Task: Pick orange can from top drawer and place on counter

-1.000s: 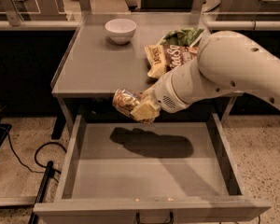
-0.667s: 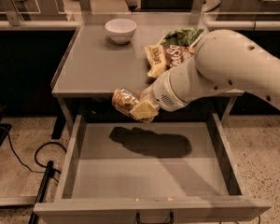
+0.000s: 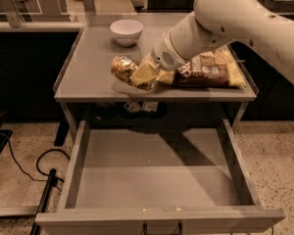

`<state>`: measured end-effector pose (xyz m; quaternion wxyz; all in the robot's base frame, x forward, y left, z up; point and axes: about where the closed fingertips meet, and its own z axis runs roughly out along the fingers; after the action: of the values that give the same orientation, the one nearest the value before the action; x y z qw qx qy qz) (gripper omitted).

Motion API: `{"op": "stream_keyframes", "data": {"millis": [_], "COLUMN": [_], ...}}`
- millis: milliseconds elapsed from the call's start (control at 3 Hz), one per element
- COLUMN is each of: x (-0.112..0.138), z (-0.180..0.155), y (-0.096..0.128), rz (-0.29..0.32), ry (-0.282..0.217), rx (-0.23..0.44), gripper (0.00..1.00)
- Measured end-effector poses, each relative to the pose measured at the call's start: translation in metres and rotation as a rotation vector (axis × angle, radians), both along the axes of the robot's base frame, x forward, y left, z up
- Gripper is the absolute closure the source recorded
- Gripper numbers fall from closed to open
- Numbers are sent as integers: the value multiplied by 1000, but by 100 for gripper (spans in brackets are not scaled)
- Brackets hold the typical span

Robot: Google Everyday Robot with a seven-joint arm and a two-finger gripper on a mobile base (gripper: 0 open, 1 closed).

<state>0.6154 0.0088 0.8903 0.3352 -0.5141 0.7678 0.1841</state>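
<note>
My gripper is shut on the orange can, a shiny orange-gold dented can held tilted on its side just above the front part of the counter. The yellowish fingers clamp the can's right end. The white arm reaches in from the upper right. The top drawer stands pulled wide open below the counter, its grey floor bare, with the dark handle at its front panel.
A white bowl stands at the back of the counter. A brown-and-yellow snack bag lies on the counter's right side, partly behind the arm. Black cables lie on the speckled floor at left.
The gripper has carried the can up from above the drawer to over the counter's front.
</note>
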Motion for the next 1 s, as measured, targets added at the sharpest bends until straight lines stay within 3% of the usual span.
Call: {"op": "stream_keyframes", "data": {"millis": [333, 1000], "x": [2, 32], "z": [7, -8], "y": [1, 45], "rz": [0, 70], "ry": [-10, 45], "rx": [6, 68], "gripper": [100, 100]}}
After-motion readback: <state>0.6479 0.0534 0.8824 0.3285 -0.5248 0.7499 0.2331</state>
